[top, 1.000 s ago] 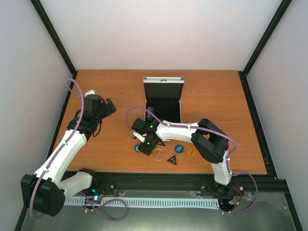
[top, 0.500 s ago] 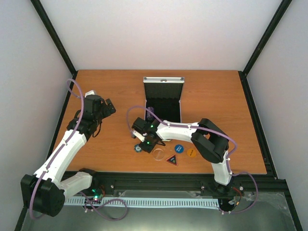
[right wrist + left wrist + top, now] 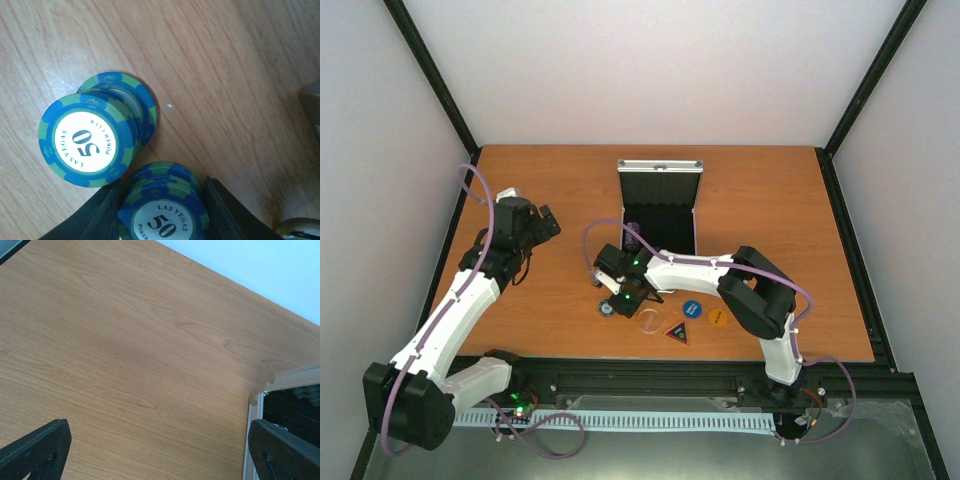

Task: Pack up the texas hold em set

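Right gripper [image 3: 162, 190]: narrowed, fingers set against both sides of a blue chip stack [image 3: 165, 222] on the desk [image 3: 770, 200], near the middle of its near edge. A second blue stack [image 3: 85, 142] stands just beside. The open case [image 3: 660, 215] lies beyond, toward the far edge. Left gripper [image 3: 157, 435]: wide, holding nothing, over the desk's left side.

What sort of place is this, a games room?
Probably a robot test cell: white panels in a black frame enclose an orange-brown wooden table with two white robot arms bolted at its edge.
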